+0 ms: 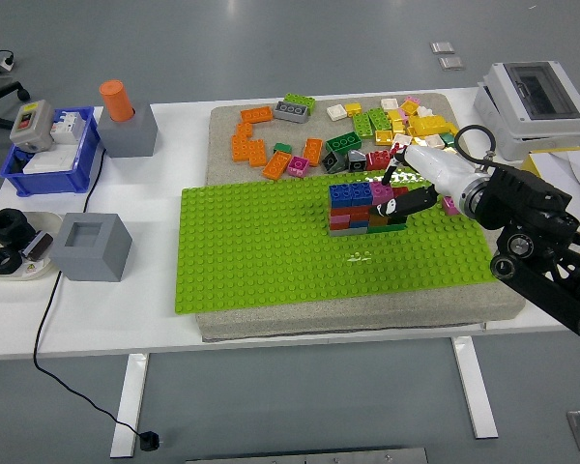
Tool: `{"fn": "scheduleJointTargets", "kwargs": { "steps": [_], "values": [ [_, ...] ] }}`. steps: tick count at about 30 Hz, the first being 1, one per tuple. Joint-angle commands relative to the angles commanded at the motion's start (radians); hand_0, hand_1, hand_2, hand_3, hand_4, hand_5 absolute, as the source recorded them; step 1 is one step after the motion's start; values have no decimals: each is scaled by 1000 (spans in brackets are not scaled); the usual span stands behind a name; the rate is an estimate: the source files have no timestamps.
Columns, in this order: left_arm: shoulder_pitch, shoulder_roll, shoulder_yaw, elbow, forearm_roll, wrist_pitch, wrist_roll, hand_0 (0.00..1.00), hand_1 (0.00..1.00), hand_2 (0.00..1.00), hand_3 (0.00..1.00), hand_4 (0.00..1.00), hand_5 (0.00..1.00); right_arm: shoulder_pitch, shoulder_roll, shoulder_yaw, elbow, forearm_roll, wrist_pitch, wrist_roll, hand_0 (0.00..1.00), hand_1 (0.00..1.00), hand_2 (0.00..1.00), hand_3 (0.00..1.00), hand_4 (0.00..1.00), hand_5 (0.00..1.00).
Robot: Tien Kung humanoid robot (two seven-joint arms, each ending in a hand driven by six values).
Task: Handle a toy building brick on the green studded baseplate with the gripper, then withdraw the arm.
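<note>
No writing or brand can be read anywhere. On the white table (271,333) at left, a blue bin (48,166) holds a white block and small grey switch parts, with a grey box with a red button (31,126) sitting on its far left corner. Nearer, a shallow dish (14,259) holds black rings and a small dark part. Beside the dish stands a grey cube (93,246) with a square recess in its top; behind it a second grey block (129,131) carries an orange cylinder (117,100). At far right a grey enclosure (532,95) with a clear lid sits next to some papers (565,174). The green baseplate (271,251) lies on a beige mat (367,314), and loose bricks (348,130) in orange, yellow, green, grey and pink are scattered on the mat behind it. On the baseplate, just right of its middle, stands the brick stack (362,208), blue on top, a pink brick (382,193) at its right, red and grey layers below. The right hand (398,193), white-shelled with dark fingers (411,201), reaches in from the right and touches the stack's right end at the pink brick; whether the fingers clasp it or only rest against it cannot be told.
</note>
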Motion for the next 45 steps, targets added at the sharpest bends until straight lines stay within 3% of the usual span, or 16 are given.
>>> {"fn": "scheduleJointTargets", "kwargs": {
  "steps": [6, 7, 12, 13, 18, 19, 24, 25, 30, 31, 40, 45],
  "values": [
    [5, -2, -5, 0, -3, 1, 1, 630, 587, 549, 577, 610, 233, -4, -12, 23, 29, 8, -10, 9, 919, 869, 893, 582, 929, 417],
    [6, -2, -7, 0, -3, 1, 1, 629, 587, 549, 577, 610, 231, -8, -15, 30, 37, 7, -15, 14, 918, 855, 881, 628, 927, 416],
    [7, 0, -14, 0, -3, 2, -3, 629, 587, 549, 577, 610, 231, -57, -30, 102, 72, -3, -61, 60, 918, 855, 881, 628, 927, 416],
    [8, 0, -14, 0, -4, 2, -4, 629, 587, 549, 577, 609, 230, -71, -32, 119, 74, -4, -71, 70, 859, 803, 842, 653, 907, 376],
    [24, 1, -6, 0, -20, 4, -6, 629, 587, 549, 577, 609, 230, -168, -40, 222, 73, -5, -139, 128, 859, 803, 842, 653, 907, 376],
    [29, 1, -3, 0, -25, 5, -5, 629, 587, 549, 578, 609, 229, -189, -37, 243, 71, -4, -154, 141, 773, 770, 814, 661, 813, 258],
    [60, -1, 14, 0, -52, 10, -3, 629, 587, 549, 578, 609, 229, -315, 1, 379, 49, 10, -226, 209, 773, 770, 814, 661, 813, 258],
    [63, -1, 15, 0, -54, 10, -2, 629, 587, 550, 580, 609, 230, -328, 6, 394, 46, 11, -231, 214, 735, 751, 799, 662, 774, 208],
    [79, -6, 23, 0, -62, 11, -2, 629, 587, 550, 580, 609, 230, -432, 35, 505, 22, 11, -263, 249, 735, 751, 799, 662, 774, 208],
    [81, -6, 23, 0, -61, 11, -2, 629, 587, 549, 581, 609, 232, -444, 37, 520, 19, 10, -267, 252, 715, 743, 790, 662, 748, 171],
    [86, 1, 20, 0, -39, 8, 0, 629, 587, 549, 581, 609, 233, -445, 51, 539, -30, -32, -289, 263, 701, 736, 786, 657, 733, 153],
    [92, 8, 16, 0, -27, 6, 0, 629, 587, 549, 581, 609, 235, -379, 10, 452, -77, -109, -274, 230, 703, 740, 790, 658, 694, 103]
  ]
}}
